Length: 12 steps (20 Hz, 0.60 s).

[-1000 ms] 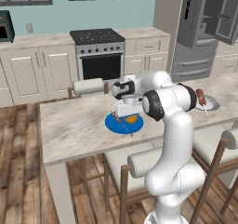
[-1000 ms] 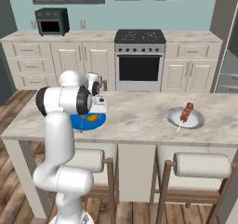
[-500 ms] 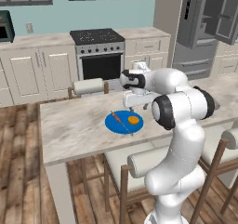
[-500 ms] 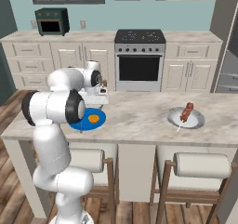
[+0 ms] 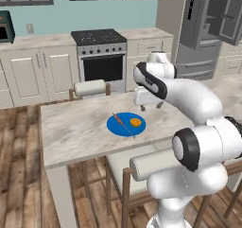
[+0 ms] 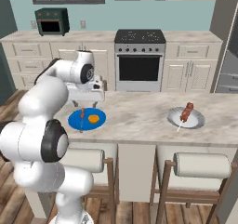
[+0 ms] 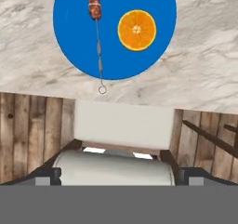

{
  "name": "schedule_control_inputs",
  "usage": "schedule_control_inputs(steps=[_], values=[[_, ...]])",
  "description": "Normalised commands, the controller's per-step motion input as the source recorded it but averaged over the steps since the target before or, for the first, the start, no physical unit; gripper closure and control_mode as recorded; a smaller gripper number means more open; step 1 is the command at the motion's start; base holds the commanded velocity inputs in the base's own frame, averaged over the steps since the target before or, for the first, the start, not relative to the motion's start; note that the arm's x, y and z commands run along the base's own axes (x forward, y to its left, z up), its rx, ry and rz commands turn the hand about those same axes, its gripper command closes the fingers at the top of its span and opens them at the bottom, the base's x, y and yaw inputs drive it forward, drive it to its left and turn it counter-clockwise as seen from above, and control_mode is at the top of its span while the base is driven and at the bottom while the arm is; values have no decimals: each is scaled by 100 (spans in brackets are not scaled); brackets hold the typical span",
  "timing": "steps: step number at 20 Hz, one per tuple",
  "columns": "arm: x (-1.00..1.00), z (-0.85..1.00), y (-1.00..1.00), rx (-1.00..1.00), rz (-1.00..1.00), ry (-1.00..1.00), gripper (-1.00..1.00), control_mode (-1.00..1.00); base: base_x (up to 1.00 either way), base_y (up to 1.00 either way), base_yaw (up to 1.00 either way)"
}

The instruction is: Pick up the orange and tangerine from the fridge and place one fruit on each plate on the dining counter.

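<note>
One fruit's down: we see an orange [image 7: 136,30] lying on the blue plate [image 5: 116,126] beside its skewer [image 7: 96,28], on the dining counter [image 6: 139,114]. Grey-white plate [image 6: 195,121] has no fruit yet. Gripper [image 5: 149,99] hangs over the counter just beyond the blue plate; its fingers are apart. Next fruit's prob light, round, smooth, rolls easy, so we'd pinch across the middle, w/ gentle squeeze.

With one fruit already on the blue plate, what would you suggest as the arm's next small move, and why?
Probably lift away and turn toward the fridge. The orange slice already lies on the blue plate beside its skewer, while the pale plate holds only a skewer, so the second fruit is still needed.
</note>
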Motion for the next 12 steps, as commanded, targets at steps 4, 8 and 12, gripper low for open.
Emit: schedule_control_inputs(steps=[4, 8, 12], values=[[-99, 35, 11, 0, -4, -5, -100, -100, 0, 0, 0], [-93, -1, 15, 0, 0, -2, -100, -100, 0, 0, 0], [-97, -27, 8, 0, 0, -10, -100, -100, 0, 0, 0]])
